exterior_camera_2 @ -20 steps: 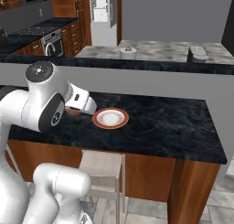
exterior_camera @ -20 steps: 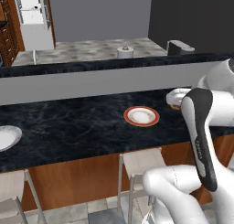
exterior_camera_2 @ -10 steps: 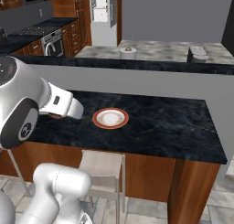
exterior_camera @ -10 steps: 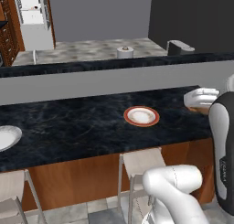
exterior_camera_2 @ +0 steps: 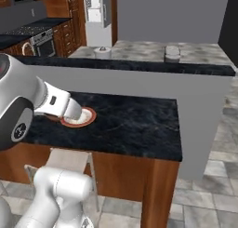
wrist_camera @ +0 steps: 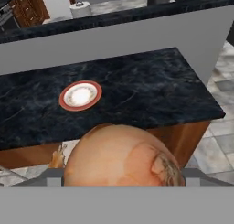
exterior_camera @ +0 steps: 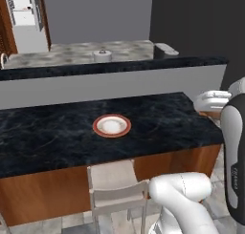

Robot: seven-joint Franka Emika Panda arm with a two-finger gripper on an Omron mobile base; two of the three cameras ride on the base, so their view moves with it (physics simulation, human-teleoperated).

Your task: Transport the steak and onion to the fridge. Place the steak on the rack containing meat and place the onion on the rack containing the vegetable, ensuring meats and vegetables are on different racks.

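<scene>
We carry the round tan-brown onion (wrist_camera: pixel 122 155) close in our hand (wrist_camera: pixel 122 179), apparently clamped, though the fingertips are hidden. Beyond lies the dark marble bench (wrist_camera: pixel 137 90) with its red-rimmed white plate (wrist_camera: pixel 80 95). A loose grip could drop the onion while driving toward the tall light-grey fridge (exterior_camera: pixel 23 18).

You've got the tan-brown round onion (wrist_camera: pixel 122 155) at six o'clock in the hand view, right up against the camera. At eleven o'clock from it, the red-rimmed white plate (wrist_camera: pixel 80 95) sits on the black marble counter (wrist_camera: pixel 137 93). Behind the counter stands the raised grey ledge (wrist_camera: pixel 114 35). Below the counter's near edge, at seven o'clock from the plate, is the pale wooden stool (exterior_camera: pixel 115 185).
</scene>
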